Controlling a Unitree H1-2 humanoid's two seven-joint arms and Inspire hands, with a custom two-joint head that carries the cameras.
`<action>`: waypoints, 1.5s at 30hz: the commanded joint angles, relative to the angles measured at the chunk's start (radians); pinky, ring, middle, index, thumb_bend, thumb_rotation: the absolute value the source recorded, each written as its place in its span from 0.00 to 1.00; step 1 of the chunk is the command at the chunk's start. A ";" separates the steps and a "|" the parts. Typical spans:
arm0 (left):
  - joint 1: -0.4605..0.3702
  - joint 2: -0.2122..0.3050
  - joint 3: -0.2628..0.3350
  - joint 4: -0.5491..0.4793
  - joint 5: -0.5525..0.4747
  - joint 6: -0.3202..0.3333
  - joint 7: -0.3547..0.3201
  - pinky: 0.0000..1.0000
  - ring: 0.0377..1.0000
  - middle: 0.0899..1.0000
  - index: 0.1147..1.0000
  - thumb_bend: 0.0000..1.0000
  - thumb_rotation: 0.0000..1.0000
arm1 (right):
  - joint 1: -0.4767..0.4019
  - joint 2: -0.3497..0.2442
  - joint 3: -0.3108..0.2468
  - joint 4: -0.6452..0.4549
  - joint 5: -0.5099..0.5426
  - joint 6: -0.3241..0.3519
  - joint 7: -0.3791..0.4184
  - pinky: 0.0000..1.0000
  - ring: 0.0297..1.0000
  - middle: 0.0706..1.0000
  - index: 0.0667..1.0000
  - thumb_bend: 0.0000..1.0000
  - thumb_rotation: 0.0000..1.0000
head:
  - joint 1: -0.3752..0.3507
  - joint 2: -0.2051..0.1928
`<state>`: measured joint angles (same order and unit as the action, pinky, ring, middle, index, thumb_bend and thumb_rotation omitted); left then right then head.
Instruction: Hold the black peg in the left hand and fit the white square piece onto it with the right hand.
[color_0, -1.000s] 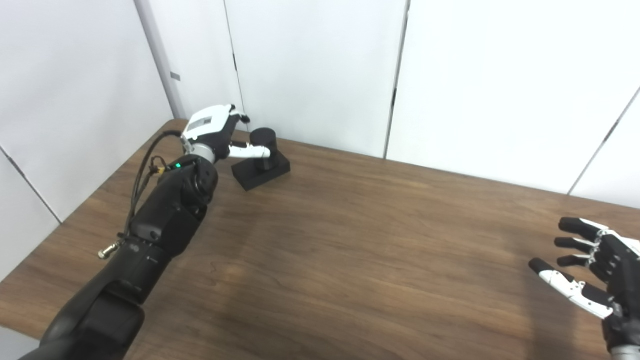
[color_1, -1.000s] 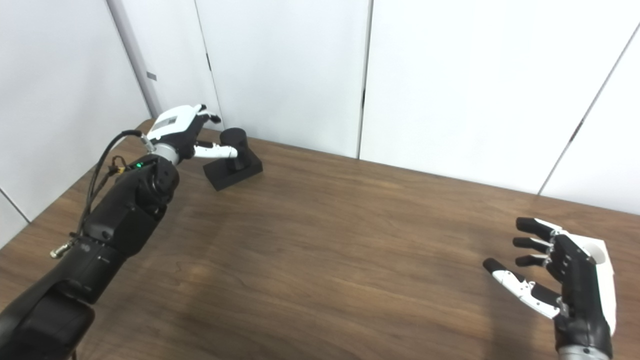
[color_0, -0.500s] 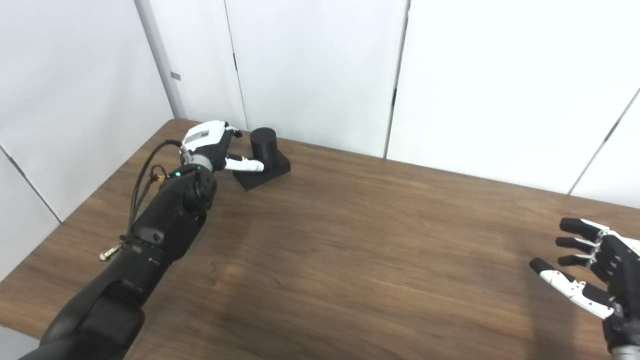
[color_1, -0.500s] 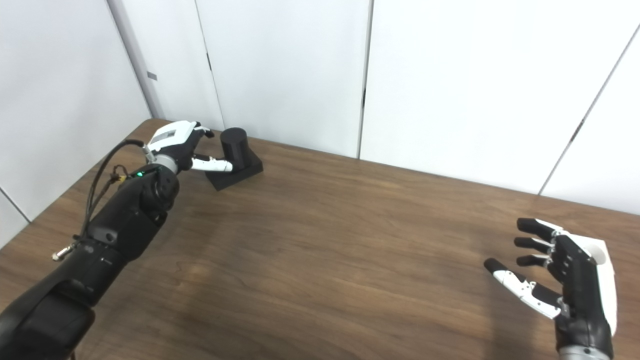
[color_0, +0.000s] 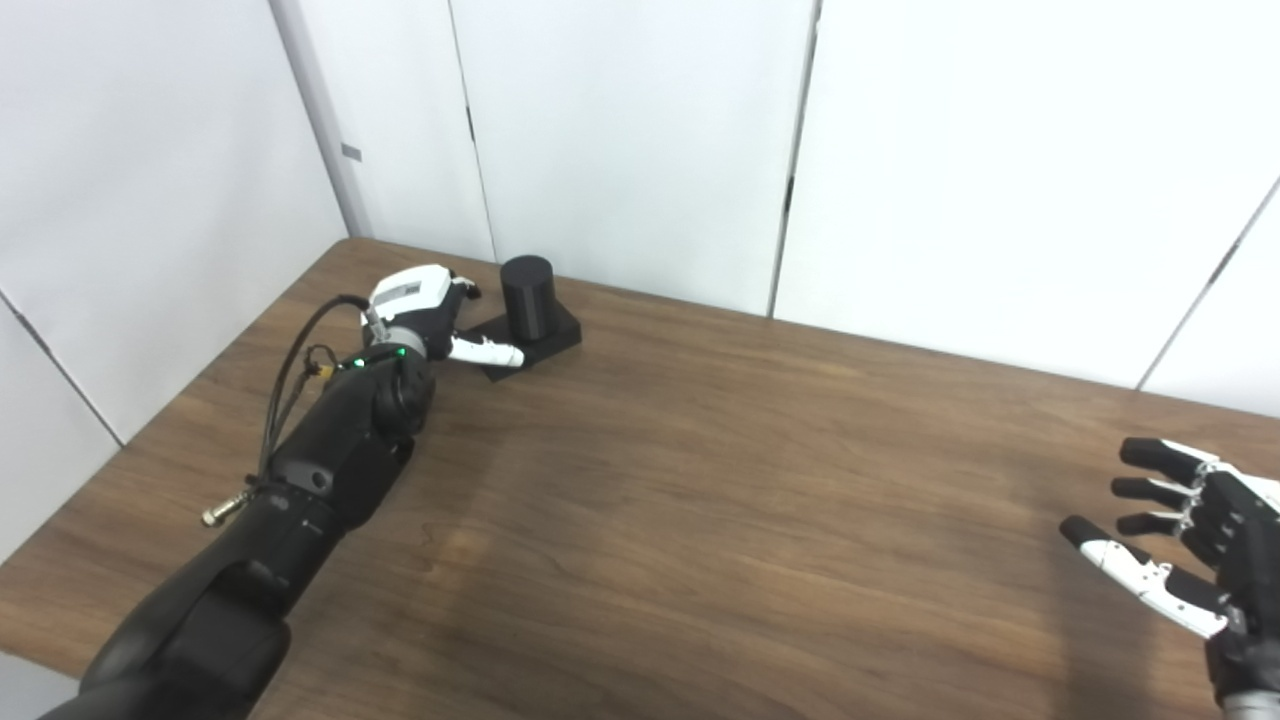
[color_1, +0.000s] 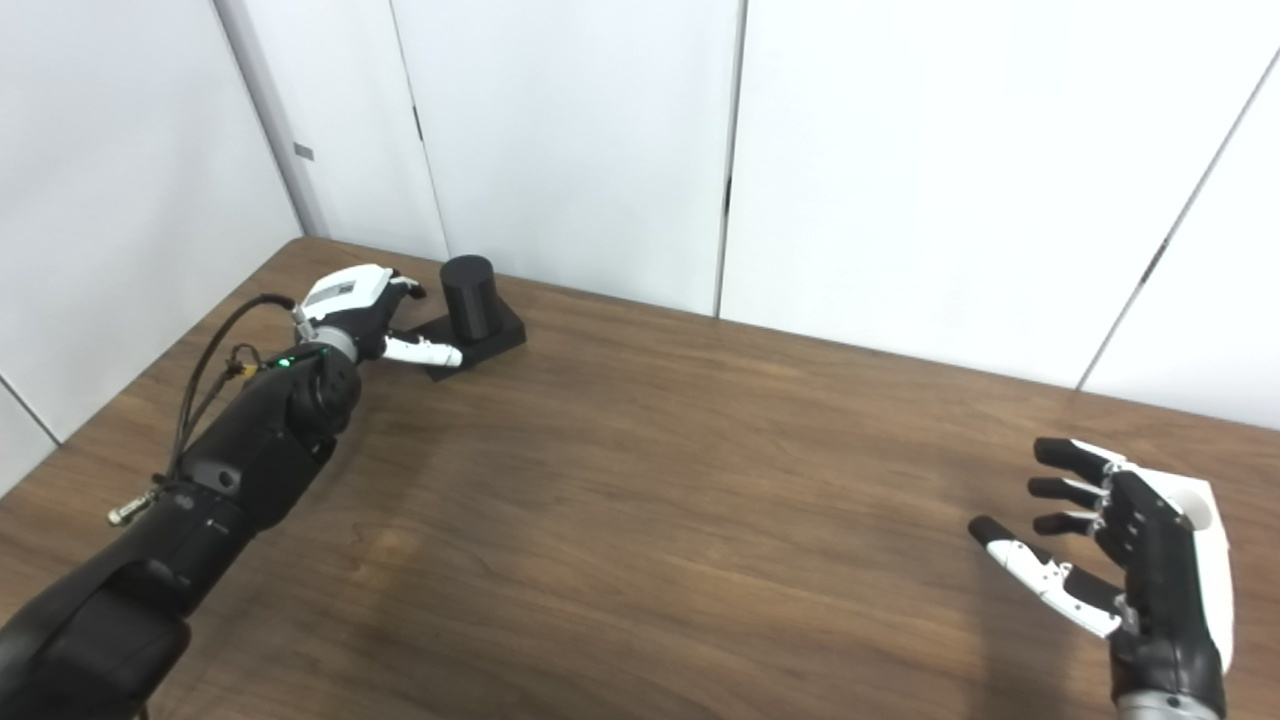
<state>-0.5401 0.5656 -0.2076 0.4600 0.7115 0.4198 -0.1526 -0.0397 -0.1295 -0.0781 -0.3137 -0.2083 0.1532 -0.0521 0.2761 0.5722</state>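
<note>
At the far left corner of the table (color_0: 700, 480) you've got the black peg (color_0: 527, 295), an upright cylinder standing on its flat square black base (color_0: 552, 335), close to the white wall panels (color_0: 640, 140). Your left hand (color_0: 425, 310) sits low just beside the base on its left side, thumb (color_0: 487, 350) stretched out along the near edge of the base, looks touching or almost, can't tell which from here. Other left fingers curl behind toward the peg and are mostly hidden by the hand's white back, so you can't tell how far they're closed, but nothing's actually gripped. Peg reads as resting on the table, not lifted. Left arm (color_0: 330, 470) runs in long from the bottom left corner, cable looped along its forearm, small green light near the wrist.

Your right hand (color_1: 1130, 560) is way over at the near right of the table, well apart from the peg, palm facing left, fingers (color_1: 1065, 460) spread and thumb out, holding nothing. It hovers partly over the white square piece.

White square piece shows partly in the right eye view, behind the right hand
</note>
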 joint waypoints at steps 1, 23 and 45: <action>-0.048 0.017 0.008 -0.003 0.001 -0.010 0.045 0.87 1.00 1.00 0.85 1.00 0.61 | -0.027 -0.004 -0.009 -0.029 -0.001 -0.030 -0.012 0.50 0.64 0.69 0.63 0.55 0.00 | -0.001 -0.002; -0.041 -0.007 -0.018 0.025 -0.030 -0.046 0.053 0.86 1.00 0.99 0.73 0.91 0.48 | -0.029 -0.005 -0.015 -0.018 0.004 -0.032 -0.016 0.51 0.63 0.69 0.63 0.55 0.00 | -0.004 0.008; -0.020 -0.006 -0.032 0.043 -0.090 -0.097 0.025 0.76 0.92 0.86 0.44 0.58 0.12 | -0.026 -0.006 -0.024 -0.014 0.007 -0.050 -0.021 0.50 0.63 0.69 0.63 0.54 0.00 | -0.011 0.003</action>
<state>-0.5384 0.5483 -0.2309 0.5146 0.6329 0.3384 -0.1002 -0.0413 -0.1274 -0.0966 -0.2859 -0.2028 0.1358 -0.0636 0.2638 0.5722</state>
